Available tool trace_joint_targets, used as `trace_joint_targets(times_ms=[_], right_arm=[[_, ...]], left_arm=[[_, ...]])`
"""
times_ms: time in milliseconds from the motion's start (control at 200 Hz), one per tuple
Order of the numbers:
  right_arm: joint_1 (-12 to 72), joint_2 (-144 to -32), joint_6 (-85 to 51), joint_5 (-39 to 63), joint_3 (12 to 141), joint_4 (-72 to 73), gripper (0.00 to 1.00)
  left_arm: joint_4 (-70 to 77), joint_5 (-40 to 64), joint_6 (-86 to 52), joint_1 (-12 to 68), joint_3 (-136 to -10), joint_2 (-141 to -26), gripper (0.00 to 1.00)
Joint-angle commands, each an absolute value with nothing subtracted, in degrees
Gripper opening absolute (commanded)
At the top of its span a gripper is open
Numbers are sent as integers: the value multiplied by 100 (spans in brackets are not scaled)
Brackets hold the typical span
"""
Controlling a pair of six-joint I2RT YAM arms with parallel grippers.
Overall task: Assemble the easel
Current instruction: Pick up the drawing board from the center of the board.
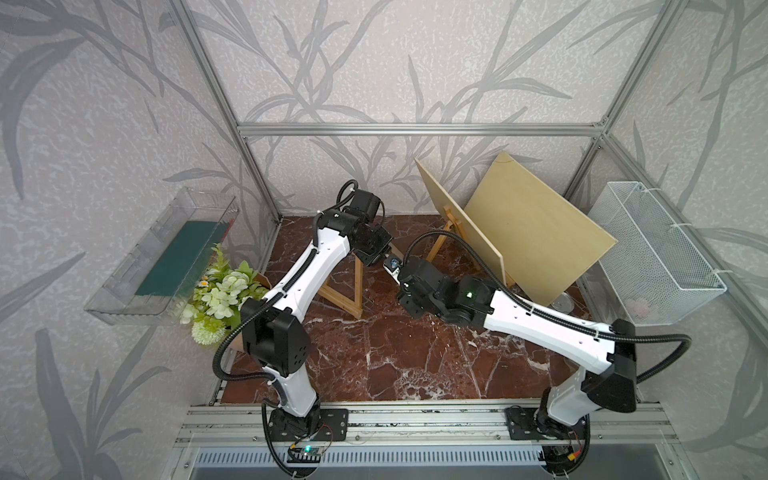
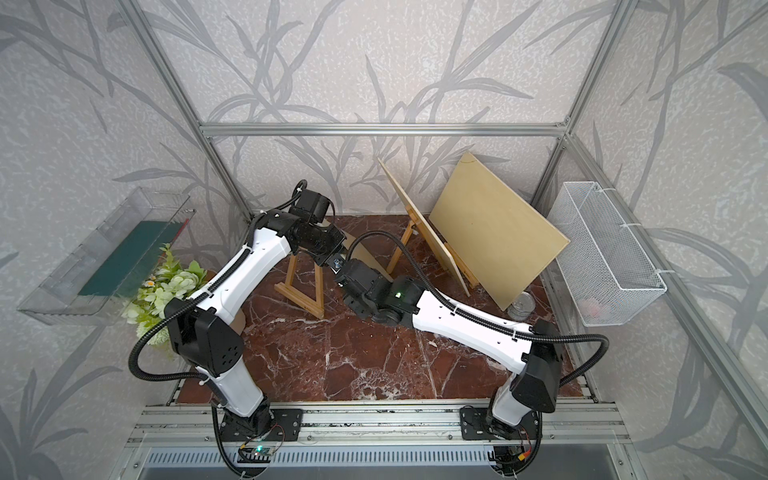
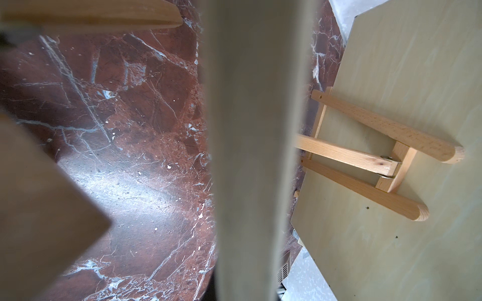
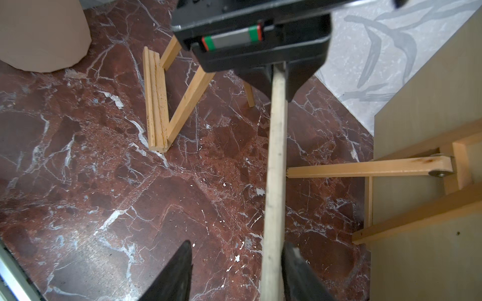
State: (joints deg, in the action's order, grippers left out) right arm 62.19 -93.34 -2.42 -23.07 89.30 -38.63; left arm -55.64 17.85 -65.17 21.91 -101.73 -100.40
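Observation:
A small wooden A-frame easel stands on the marble table, left of centre. Just behind it my two grippers meet. My left gripper is shut on a thin pale board, which shows edge-on in the right wrist view. That edge runs on between the fingers of my right gripper, which stands open, with one finger close beside the board. A second easel at the back right carries a large plywood panel.
Another plywood panel leans at the right over a clear jar. A white mesh basket hangs on the right frame. Artificial flowers and a clear tray sit at the left. A tan flower pot is near the easel.

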Motion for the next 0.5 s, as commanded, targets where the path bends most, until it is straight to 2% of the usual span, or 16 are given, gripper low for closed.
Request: trace_joint_targets(times_ms=[0,100,200,280,445,495], right_arm=[[6241,-9569,-45,-2495,9230,-4179,51],[6231,-9747,87,-2575,9422,-4201,48],[6229,-10051,215,-2680,9545,-4134,41],[6213,-10182,323,-2725,9656,-4121,30],[6206,-10296,354,-2622,9804,-4189,1],[6205,-10275,335,-2571,9794,-4199,0]], left_arm=[[-4975,2215,-6680,2275,-10212,-9600,0],[-4934,2241,-6702,2276,-10189,-9598,0],[-4898,2250,-6715,2276,-10178,-9606,0],[-4874,2266,-6732,2276,-10174,-9601,0],[-4832,2226,-6733,2272,-10160,-9564,0],[-4821,2219,-6732,2276,-10148,-9553,0]])
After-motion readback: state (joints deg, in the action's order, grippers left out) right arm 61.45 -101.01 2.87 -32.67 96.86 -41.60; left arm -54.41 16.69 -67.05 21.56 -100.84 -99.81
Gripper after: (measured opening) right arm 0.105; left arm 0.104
